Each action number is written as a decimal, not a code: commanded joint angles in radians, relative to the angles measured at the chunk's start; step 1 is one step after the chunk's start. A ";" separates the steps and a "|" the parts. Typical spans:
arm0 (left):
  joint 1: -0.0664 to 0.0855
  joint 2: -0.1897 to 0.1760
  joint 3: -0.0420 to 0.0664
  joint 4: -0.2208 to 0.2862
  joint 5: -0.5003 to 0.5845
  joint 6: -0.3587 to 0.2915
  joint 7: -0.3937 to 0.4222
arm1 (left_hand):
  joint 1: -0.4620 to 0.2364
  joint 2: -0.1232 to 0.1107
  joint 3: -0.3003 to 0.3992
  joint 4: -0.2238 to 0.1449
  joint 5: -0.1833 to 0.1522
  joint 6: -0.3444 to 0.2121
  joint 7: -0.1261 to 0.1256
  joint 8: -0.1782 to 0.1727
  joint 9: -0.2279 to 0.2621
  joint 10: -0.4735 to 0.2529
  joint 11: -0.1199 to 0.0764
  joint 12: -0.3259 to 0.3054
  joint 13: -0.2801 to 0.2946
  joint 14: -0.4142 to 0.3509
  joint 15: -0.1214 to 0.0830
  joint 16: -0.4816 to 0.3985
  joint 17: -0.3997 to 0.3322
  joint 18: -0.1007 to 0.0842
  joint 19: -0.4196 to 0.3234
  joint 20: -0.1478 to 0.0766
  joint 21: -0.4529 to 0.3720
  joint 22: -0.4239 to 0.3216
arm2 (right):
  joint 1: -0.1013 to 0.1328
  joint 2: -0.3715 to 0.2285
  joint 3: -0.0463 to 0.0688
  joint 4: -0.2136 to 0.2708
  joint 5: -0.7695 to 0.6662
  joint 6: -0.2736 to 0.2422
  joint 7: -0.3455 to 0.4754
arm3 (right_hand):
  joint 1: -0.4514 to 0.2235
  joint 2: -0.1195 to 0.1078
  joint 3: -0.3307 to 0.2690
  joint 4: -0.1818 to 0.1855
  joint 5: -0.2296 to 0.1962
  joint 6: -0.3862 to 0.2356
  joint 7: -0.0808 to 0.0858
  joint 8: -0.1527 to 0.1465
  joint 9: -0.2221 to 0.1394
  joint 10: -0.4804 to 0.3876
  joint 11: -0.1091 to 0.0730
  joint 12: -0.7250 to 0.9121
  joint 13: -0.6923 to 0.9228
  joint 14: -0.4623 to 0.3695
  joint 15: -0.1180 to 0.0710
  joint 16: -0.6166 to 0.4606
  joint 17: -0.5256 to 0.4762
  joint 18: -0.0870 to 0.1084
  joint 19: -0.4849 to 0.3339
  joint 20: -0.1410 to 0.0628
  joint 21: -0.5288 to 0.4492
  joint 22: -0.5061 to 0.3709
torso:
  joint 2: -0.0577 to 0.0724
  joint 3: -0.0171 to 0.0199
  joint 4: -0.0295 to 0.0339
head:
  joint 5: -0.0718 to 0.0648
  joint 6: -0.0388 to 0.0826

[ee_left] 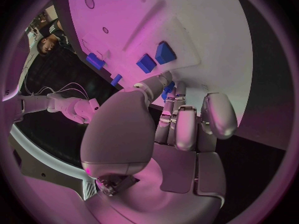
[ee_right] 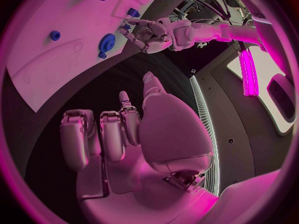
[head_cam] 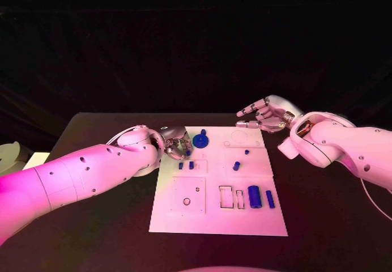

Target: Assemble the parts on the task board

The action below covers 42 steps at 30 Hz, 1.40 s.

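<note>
Dark room around a black table (head_cam: 98, 226) under pink light.

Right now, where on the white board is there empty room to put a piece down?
The task board's near strip, below the rectangular slots, is bare. Its far end is crowded: the left robot hand sits beside the blue gear and small blue pegs.
</note>
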 commanded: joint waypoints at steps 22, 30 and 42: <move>0.012 -0.236 -0.003 0.053 1.300 -0.083 0.370 | -0.035 0.057 -0.080 0.042 0.000 0.005 0.012 0.046 0.005 -0.019 0.004 0.076 0.007 -0.043 0.012 -0.085 -0.188 0.054 -0.101 0.017 -0.287 -0.245 | -0.013 -0.010 0.000 -0.002 -0.706 0.162 -0.215 | 0.186 -0.027 0.194 -0.026 -0.127 0.152 -0.022 -0.003 0.002 -0.260 -0.011 -1.247 -0.961 0.063 -0.009 -0.080 0.063 0.036 -0.008 -0.010 -0.097 0.019 | 0.002 -0.0017 -0.0041 | -0.038 0.027; 0.006 -0.324 -0.011 0.154 1.576 -0.052 0.493 | -0.036 0.071 -0.117 0.045 0.001 0.023 0.001 0.059 0.002 0.005 -0.006 0.112 0.011 -0.116 0.004 -0.163 -0.340 0.086 -0.193 0.011 -0.486 -0.411 | -0.038 -0.005 0.000 0.023 -0.891 0.204 -0.263 | 0.170 -0.070 0.274 -0.007 -0.169 0.157 -0.031 -0.013 0.000 -0.267 -0.014 -1.271 -1.072 0.064 -0.012 -0.086 0.057 0.038 -0.011 -0.011 -0.107 0.009 | 0.001 -0.0055 -0.0032 | -0.058 0.030; 0.000 -0.360 -0.012 0.258 1.618 -0.039 0.539 | -0.027 0.079 -0.124 0.038 0.002 0.030 -0.003 0.065 0.002 0.012 -0.011 0.126 0.013 -0.128 0.002 -0.174 -0.363 0.090 -0.214 0.010 -0.518 -0.436 | -0.066 0.013 0.000 0.038 -0.970 0.235 -0.276 | 0.147 -0.101 0.338 0.004 -0.177 0.161 -0.034 -0.012 0.000 -0.291 -0.011 -1.272 -1.152 0.061 -0.013 -0.100 0.040 0.041 -0.017 -0.012 -0.122 -0.007 | 0.001 -0.0046 -0.0046 | -0.058 0.027</move>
